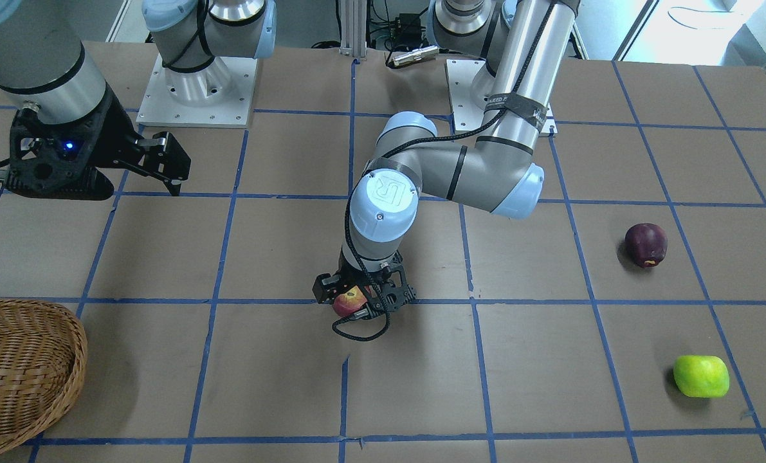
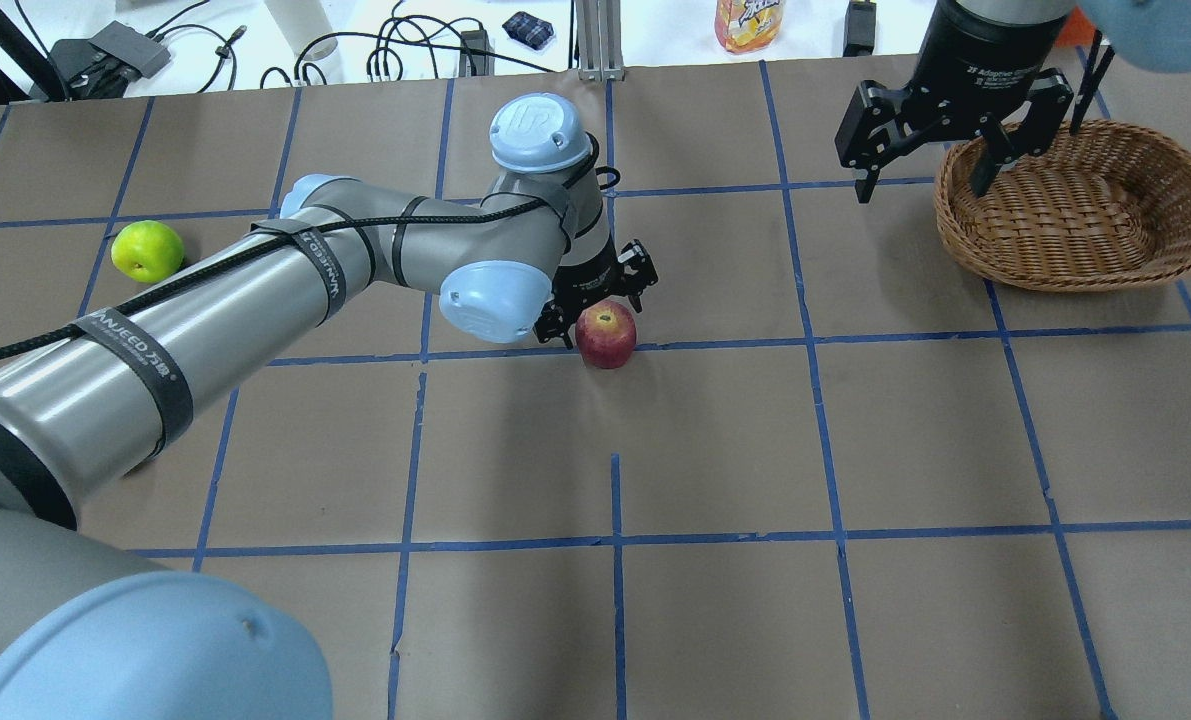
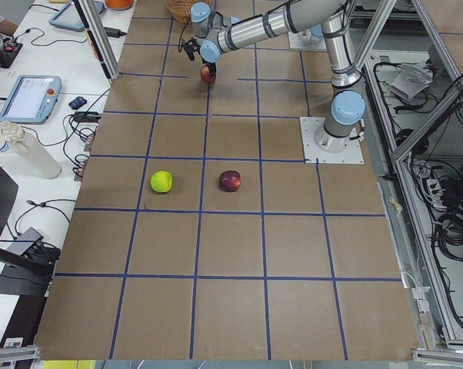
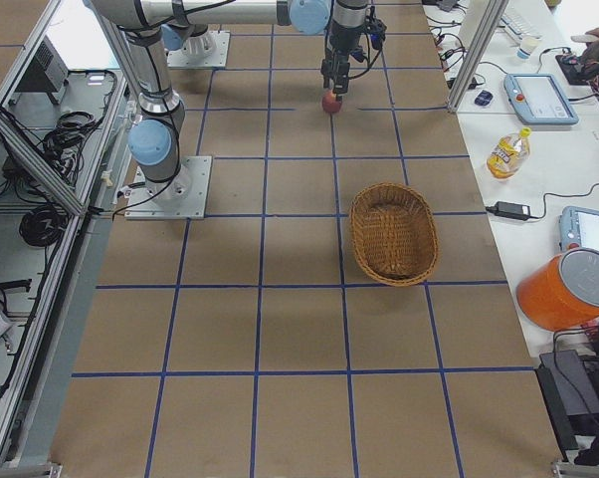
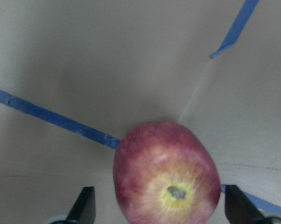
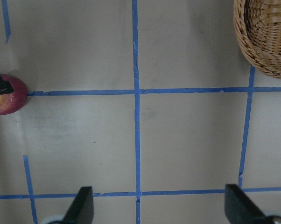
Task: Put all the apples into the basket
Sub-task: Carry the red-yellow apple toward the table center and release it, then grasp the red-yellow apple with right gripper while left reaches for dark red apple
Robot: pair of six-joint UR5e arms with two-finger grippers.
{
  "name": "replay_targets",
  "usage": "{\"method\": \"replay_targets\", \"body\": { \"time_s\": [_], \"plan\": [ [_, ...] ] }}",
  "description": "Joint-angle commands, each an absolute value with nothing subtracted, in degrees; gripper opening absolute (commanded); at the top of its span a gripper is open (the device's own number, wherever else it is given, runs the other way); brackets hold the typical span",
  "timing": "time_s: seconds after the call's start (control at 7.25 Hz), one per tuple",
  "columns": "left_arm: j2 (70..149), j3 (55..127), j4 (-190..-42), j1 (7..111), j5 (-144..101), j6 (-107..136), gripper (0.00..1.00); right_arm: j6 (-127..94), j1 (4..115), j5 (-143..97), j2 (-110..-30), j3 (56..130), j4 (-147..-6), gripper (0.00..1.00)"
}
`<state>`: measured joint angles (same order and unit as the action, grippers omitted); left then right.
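The red apple [image 5: 166,172] sits on the brown table by a blue tape line, near the middle [image 2: 606,333]. My left gripper [image 2: 600,308] is lowered over it, open, with one finger [image 5: 84,207] on each side and a small gap to the apple. My right gripper [image 2: 921,185] is open and empty, high above the table beside the wicker basket. The lime green apple [image 2: 147,250] and the dark maroon apple [image 1: 646,244] lie apart on the table on my left side. The maroon one is hidden behind my left arm in the overhead view.
Blue tape lines divide the brown table [image 2: 715,440] into squares. The arm base plates [image 1: 196,90] stand at my edge of the table. A yellow bottle [image 2: 745,20], cables and a tablet [image 4: 538,95] lie past the far edge.
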<state>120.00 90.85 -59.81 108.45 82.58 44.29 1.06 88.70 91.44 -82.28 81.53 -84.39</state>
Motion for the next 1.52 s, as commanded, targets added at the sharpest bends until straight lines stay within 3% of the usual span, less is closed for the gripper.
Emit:
{"method": "replay_targets", "body": {
  "time_s": [0.0, 0.14, 0.28, 0.69, 1.1, 1.38],
  "plan": [
    [118.1, 81.4, -74.9, 105.6, 82.6, 36.1, 1.0, 1.0, 89.2, 91.1, -80.7, 81.7, -85.0, 1.0],
    [116.9, 76.2, -82.7, 103.6, 82.9, 26.2, 0.93, 0.7, 89.2, 89.5, -79.6, 82.0, -88.6, 1.0],
    [115.0, 75.0, -87.4, 101.4, 83.3, 19.0, 0.93, -1.6, 89.8, 89.4, -79.0, 82.5, -89.0, 1.0],
    [107.8, 78.1, -97.4, 92.3, 94.3, -1.9, 0.93, -18.6, 101.6, 89.3, -73.7, 85.2, -99.8, 1.0],
    [102.4, 84.2, -97.2, 86.0, 101.0, -12.8, 0.94, -24.9, 107.7, 89.3, -68.7, 86.7, -106.9, 1.0],
    [100.6, 85.5, -97.1, 76.5, 101.6, -20.2, 0.95, -24.8, 110.3, 89.1, -64.5, 86.7, -111.0, 1.0]
  ]
}}
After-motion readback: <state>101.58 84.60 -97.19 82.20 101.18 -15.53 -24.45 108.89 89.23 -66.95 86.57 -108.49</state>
